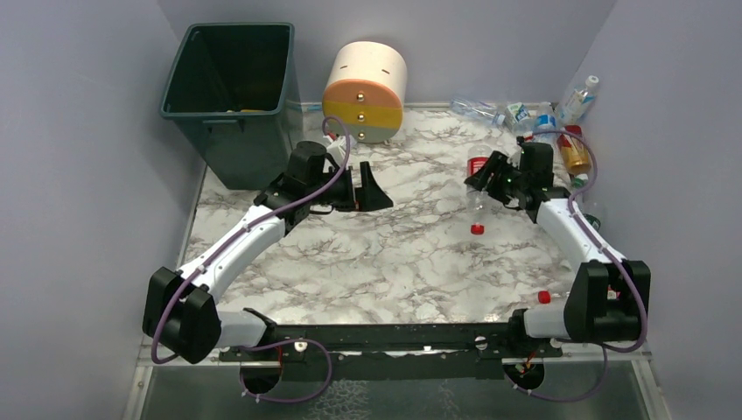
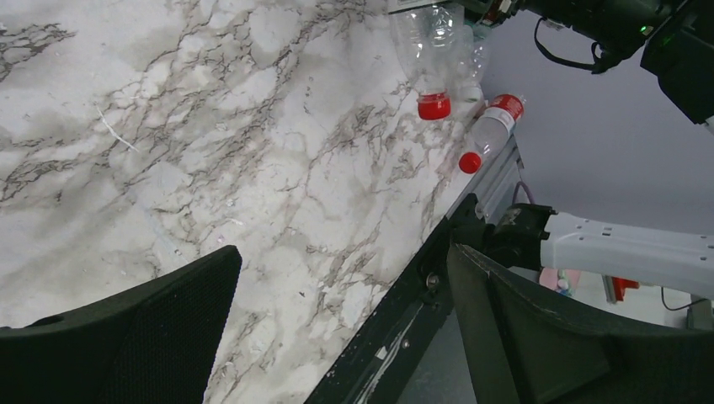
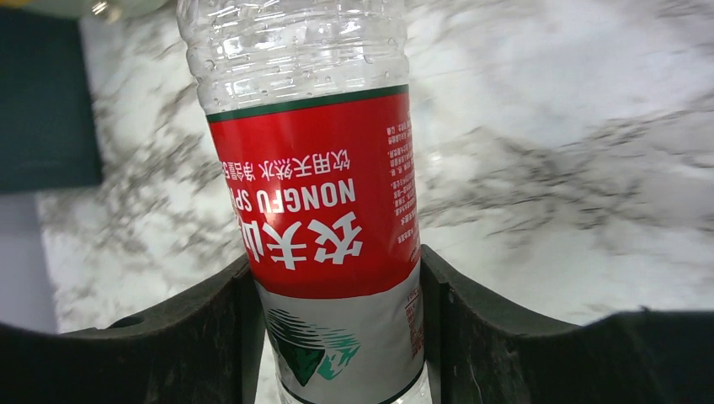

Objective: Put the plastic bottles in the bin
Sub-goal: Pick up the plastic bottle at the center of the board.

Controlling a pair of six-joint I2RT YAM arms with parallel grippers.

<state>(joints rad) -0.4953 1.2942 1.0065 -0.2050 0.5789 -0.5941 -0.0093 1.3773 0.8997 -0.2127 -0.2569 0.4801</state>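
The bottle (image 3: 320,194), judged light and easily crushed, is gripped across its red label by the right hand (image 3: 337,265) at the counter's (image 1: 394,254) right, well apart from the bin (image 1: 245,149), while the left hand (image 2: 341,252) is spread wide, empty.

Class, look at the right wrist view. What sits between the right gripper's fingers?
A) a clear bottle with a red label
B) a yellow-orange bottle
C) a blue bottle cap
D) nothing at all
A: in the right wrist view, the right gripper presses against both sides of a clear bottle with a red label.
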